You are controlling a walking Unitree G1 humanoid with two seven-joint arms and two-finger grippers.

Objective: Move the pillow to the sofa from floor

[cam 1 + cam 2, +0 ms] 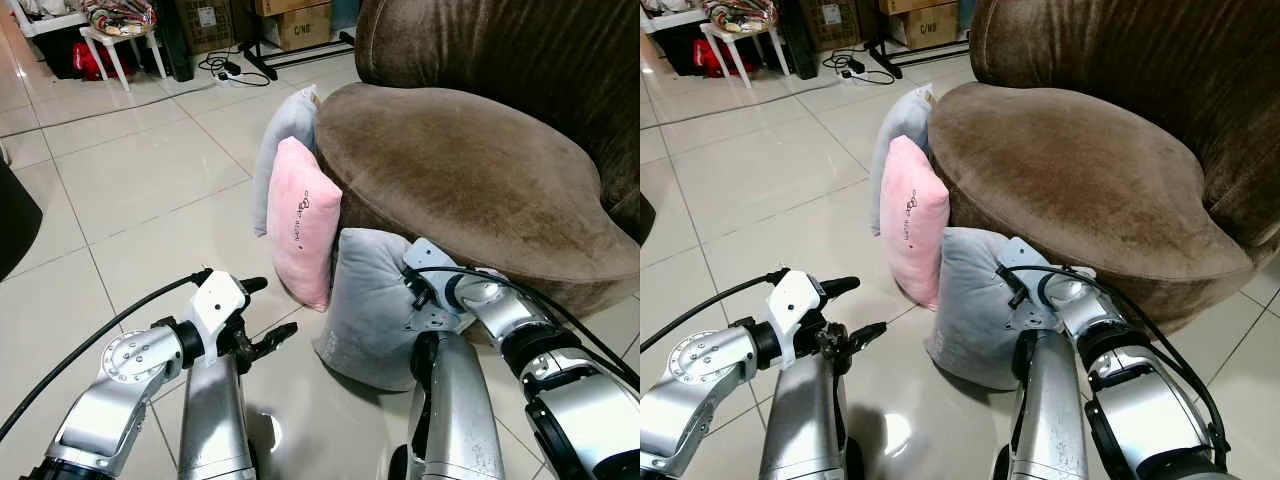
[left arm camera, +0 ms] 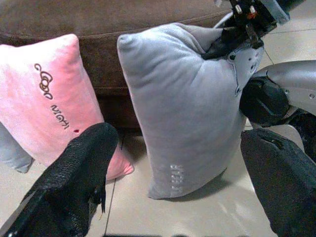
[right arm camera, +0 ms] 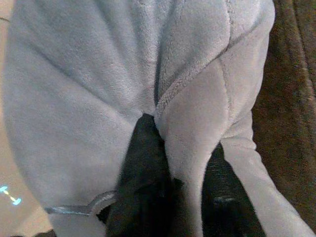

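Note:
A grey pillow (image 1: 365, 310) stands on the tiled floor, leaning against the front of the brown sofa (image 1: 470, 170). My right gripper (image 1: 416, 292) is shut on a fold of this pillow at its upper edge; in the right wrist view the black fingers (image 3: 143, 163) pinch the plush fabric (image 3: 98, 74). My left gripper (image 1: 270, 308) hovers open just left of the grey pillow, low over the floor, with the pillow (image 2: 182, 98) straight ahead between its fingers (image 2: 79, 182). A pink pillow (image 1: 303, 220) and another grey pillow (image 1: 285, 135) lean against the sofa further back.
The sofa seat is broad and bare, its backrest (image 1: 520, 50) rising at the right. Open tiled floor (image 1: 150, 180) lies to the left. Far back stand a white stool (image 1: 120, 40), cables with a power strip (image 1: 230, 70) and cardboard boxes (image 1: 300, 25).

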